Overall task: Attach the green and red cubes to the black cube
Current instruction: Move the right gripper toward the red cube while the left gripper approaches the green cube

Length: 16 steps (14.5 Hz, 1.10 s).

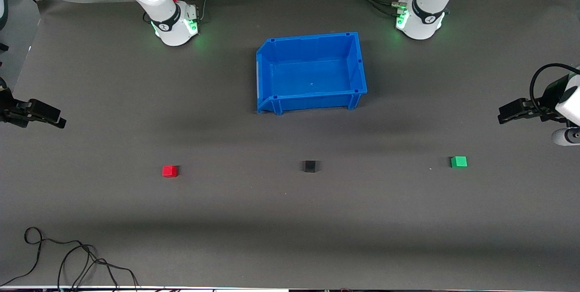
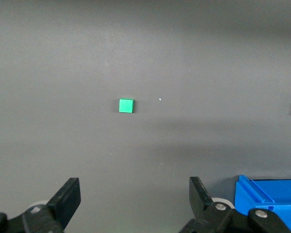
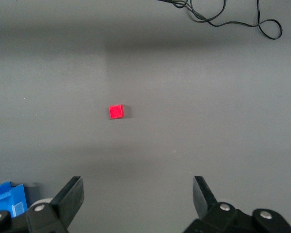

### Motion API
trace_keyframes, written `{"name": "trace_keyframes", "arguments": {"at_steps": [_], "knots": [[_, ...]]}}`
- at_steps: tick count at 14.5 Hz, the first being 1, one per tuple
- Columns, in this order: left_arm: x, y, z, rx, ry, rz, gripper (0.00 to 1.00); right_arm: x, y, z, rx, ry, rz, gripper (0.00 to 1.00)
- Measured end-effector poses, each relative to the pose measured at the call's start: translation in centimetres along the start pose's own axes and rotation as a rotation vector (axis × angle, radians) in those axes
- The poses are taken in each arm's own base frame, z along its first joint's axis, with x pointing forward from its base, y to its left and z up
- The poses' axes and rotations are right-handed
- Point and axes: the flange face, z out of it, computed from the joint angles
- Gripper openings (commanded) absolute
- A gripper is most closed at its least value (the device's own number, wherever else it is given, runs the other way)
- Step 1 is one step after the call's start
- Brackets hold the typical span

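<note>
Grey matte table (image 1: 290, 219), loose cables (image 1: 68, 260)

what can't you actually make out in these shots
- Black cube: only a sliver shows at the left wrist view's edge.
- Blue bin: cut to one corner in each wrist view.
- Left gripper, right gripper: open; in the front view both sit at the picture's edges.
- How the red cube and green cube would attach: too small to tell.
</note>
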Motion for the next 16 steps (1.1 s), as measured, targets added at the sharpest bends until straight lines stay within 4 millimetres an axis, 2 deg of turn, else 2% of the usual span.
{"name": "trace_keyframes", "arguments": {"at_steps": [6,8,11,16], "knots": [[0.0,-0.1,0.0,0.000,-0.001,-0.001,1.00,0.0,0.0,0.0,0.000,-0.001,0.000,1.00],[0.0,-0.4,0.7,0.001,-0.018,-0.006,1.00,0.0,0.0,0.0,0.000,-0.001,0.000,1.00],[0.5,-1.4,3.8,0.002,-0.053,-0.024,1.00,0.1,0.2,0.2,0.016,-0.002,0.030,1.00],[1.4,-2.3,10.6,0.001,-0.039,-0.053,0.99,1.3,1.0,0.8,0.078,-0.013,0.557,1.00]]}}
